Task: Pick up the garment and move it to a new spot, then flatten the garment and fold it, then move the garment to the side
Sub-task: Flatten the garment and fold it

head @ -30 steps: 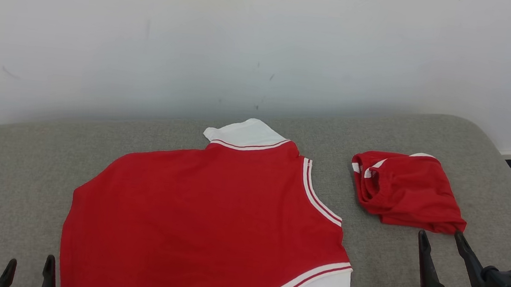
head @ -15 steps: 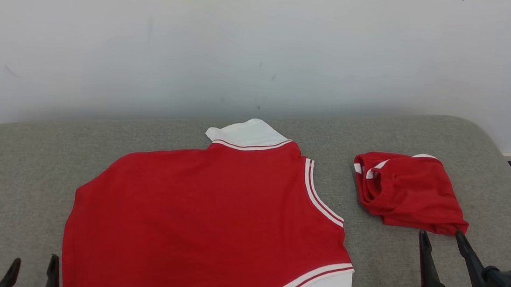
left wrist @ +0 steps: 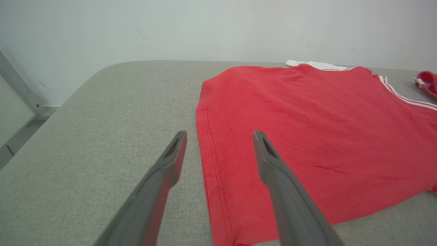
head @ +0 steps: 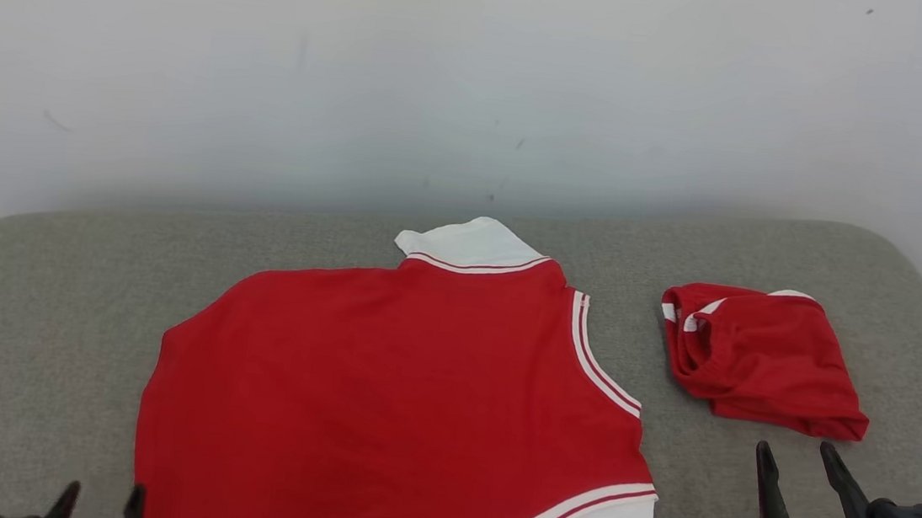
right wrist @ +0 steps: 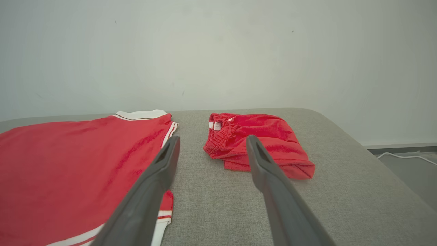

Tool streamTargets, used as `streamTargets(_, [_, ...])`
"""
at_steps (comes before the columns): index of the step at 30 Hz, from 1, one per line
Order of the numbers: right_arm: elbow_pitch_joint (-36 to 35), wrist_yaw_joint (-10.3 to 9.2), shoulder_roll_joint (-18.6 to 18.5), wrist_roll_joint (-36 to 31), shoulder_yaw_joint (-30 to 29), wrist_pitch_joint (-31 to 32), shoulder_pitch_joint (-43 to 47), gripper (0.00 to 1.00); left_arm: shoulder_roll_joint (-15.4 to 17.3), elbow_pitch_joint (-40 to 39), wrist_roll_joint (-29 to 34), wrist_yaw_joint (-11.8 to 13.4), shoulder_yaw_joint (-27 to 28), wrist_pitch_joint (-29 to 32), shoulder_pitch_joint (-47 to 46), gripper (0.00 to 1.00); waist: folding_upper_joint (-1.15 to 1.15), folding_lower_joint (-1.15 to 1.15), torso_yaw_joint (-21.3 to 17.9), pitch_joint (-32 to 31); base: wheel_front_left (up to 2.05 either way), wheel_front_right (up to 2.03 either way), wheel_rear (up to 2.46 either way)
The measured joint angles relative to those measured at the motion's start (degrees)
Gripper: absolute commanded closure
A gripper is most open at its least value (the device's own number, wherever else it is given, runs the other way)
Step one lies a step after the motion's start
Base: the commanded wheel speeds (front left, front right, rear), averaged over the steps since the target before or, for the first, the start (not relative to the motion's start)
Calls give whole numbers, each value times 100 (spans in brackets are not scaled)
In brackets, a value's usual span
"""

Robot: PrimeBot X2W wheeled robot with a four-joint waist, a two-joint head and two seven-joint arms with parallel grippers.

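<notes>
Here, red shirt (head: 396, 405) spread flat, white stripe-edged sleeves

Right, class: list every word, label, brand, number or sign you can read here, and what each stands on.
No text can be read in any view.
Flat red shirt with white striped sleeves: no print, logo or label showing.
Folded red shorts with elastic waistband: none either.
Grey fabric surface and white wall: no writing; the wall's dark specks are only marks.
</notes>
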Motion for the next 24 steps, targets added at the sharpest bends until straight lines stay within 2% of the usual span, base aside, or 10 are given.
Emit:
streamTargets(6, [64,8,-15,65,71,309,76,0,92,12,-57,-268,-272,479,14,0,0,0,128,4,0,0,0])
streamTargets(13, [99,204,-16,253,324,901,166,0,114,174,-365,-608,-480,1103,242,0,0,0,220,76,0,0,0])
streamTargets(18, [140,307,-49,403,497,1394,339,0,94,301,-447,-711,-512,1343,214,0,0,0,293,167,0,0,0])
streamTargets(24, [153,335,4,511,713,1986,453,0,91,590,-519,-864,-525,1573,20,0,0,0,385,303,0,0,0])
